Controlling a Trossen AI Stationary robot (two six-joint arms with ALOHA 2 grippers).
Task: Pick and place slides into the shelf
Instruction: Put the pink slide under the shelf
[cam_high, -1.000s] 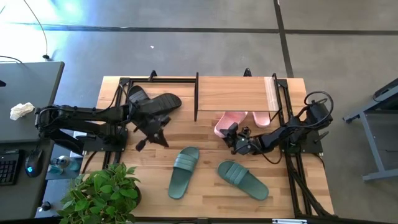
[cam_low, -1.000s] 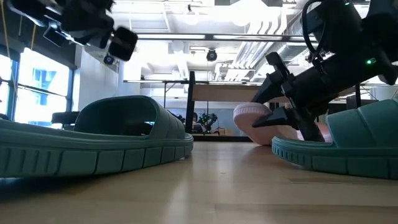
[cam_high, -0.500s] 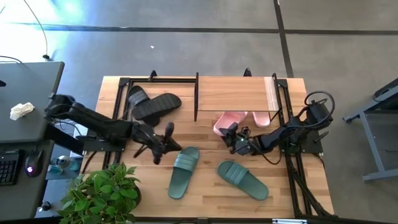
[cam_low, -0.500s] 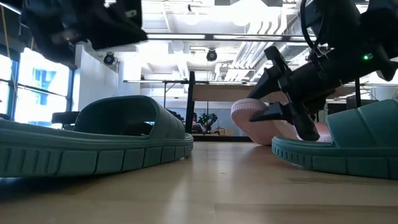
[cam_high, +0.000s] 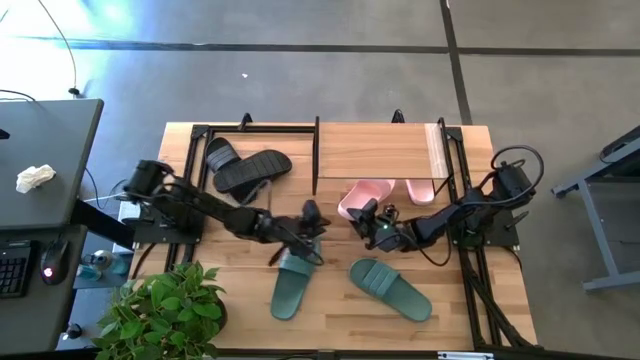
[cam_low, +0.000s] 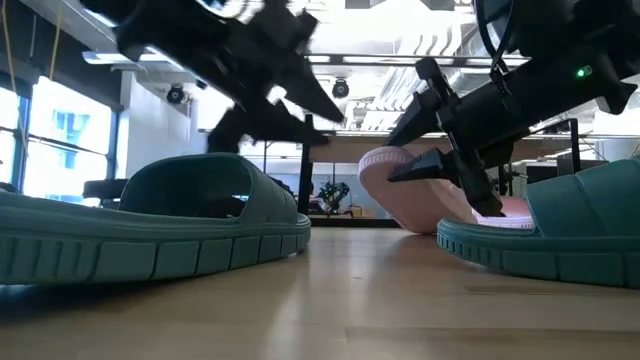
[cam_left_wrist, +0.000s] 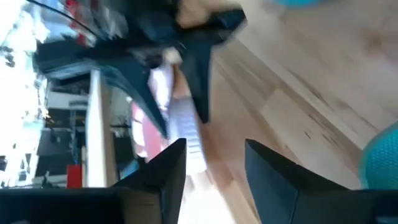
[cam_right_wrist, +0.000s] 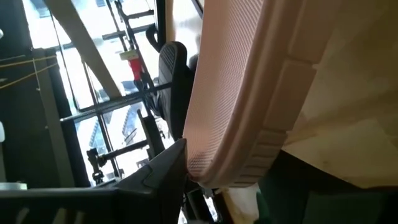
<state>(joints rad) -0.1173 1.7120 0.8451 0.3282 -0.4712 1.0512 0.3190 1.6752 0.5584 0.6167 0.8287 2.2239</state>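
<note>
I have the right gripper (cam_high: 368, 222) near the middle of the high view, closed on the edge of a pink sandal (cam_high: 362, 197). My right arm reaches in low from the right edge of the table (cam_high: 450, 310), stretched almost flat towards the left of the frame. In the low view that sandal (cam_low: 415, 190) sits tilted with one end raised off the wood, and the right wrist view shows its ribbed rubber rim (cam_right_wrist: 249, 93) pinched at my fingers. Its long axis runs diagonally from lower left to upper right in the high view, just below the front edge of the shelf (cam_high: 380, 150). The second pink sandal (cam_high: 421, 189) lies just right of it, half under the shelf's pale plank.

My left gripper (cam_high: 308, 222) hangs just above the upper end of a green sandal (cam_high: 291, 276), centre of the high view, the arm running diagonally down from the left of the frame. In the left wrist view its two dark fingers (cam_left_wrist: 165, 171) stand apart with nothing between them.

That green sandal lies nearly upright in the frame, leaning slightly right. The other green sandal (cam_high: 391, 288) slants down to the lower right. Both are flat on the table, with wide ribbed straps.

The black pair (cam_high: 243, 166) lies at the upper left, by the shelf's black frame.
</note>
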